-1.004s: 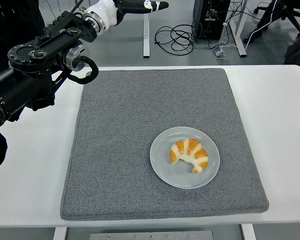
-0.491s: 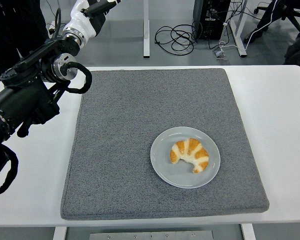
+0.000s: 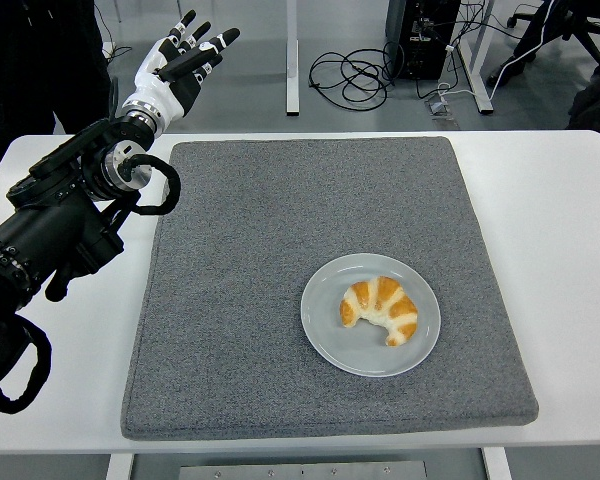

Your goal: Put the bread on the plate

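Golden crescent bread [image 3: 379, 310] resting on round grey plate [image 3: 325, 340]; black-fingered left hand [image 3: 176, 66] at eleven o'clock, spread, empty. Little risk; careless sweep could nudge plate.

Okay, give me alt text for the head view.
A croissant lies on a grey plate on a grey mat covering a white table. The robot's left hand, fingers spread and empty, is raised beyond the table's far left corner.

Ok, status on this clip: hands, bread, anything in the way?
Left robot hand open, empty, raised beyond table's far edge. Bread on plate. Nothing blocking.
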Controlling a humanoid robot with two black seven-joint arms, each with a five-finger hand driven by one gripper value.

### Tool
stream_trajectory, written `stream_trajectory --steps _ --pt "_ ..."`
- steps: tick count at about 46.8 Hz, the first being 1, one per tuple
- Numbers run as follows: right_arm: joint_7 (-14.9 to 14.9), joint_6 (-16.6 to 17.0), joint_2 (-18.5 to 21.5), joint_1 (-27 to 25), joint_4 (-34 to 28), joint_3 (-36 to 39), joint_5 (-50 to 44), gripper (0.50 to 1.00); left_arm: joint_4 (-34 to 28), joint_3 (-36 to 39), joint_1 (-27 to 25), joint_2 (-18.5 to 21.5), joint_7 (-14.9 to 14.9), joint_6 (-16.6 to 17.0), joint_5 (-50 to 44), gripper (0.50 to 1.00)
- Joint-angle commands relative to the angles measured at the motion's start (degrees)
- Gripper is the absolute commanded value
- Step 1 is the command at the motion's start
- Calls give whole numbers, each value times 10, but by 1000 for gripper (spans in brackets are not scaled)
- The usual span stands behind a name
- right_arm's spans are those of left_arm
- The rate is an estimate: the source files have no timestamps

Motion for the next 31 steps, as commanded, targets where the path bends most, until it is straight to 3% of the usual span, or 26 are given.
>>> stream_trajectory --steps 1,31 --pt "0 0 0 0 0 0 0 1000 0 -6 0 0 0 0 -9 974" --pt "0 -2 0 0 4 -7 0 1000 0 1 7 0 -2 -5 -8 975"
